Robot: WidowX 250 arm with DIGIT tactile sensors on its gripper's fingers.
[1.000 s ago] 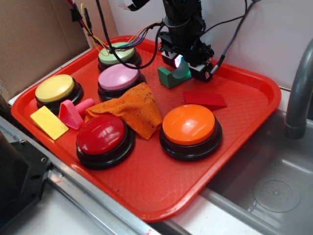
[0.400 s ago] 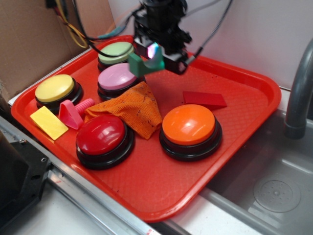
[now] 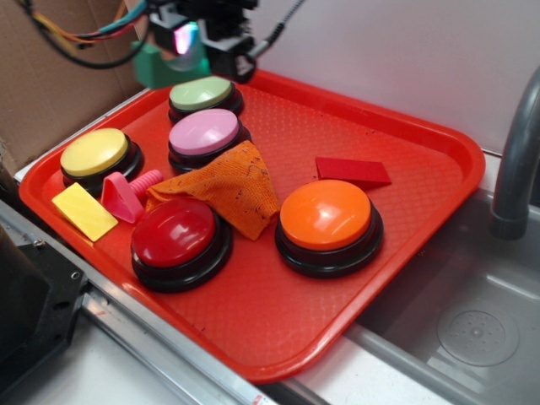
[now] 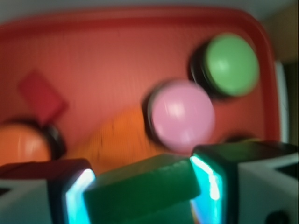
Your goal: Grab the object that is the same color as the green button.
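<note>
Nearest in the wrist view, the gripper is clamping the green block between its two lit pads, holding it by opposite flat sides. The block is looking stiff, light and smooth, so a square grip on those faces is probably suiting it best. Farther off, it is hanging clear of the tray, above the green button.

My gripper hangs above the tray's back left corner with the block between my jaws, clear of the tray. Below sits one button; a second button lies in front of it. The cloth lies nearer still, the wedge to its right.
</note>
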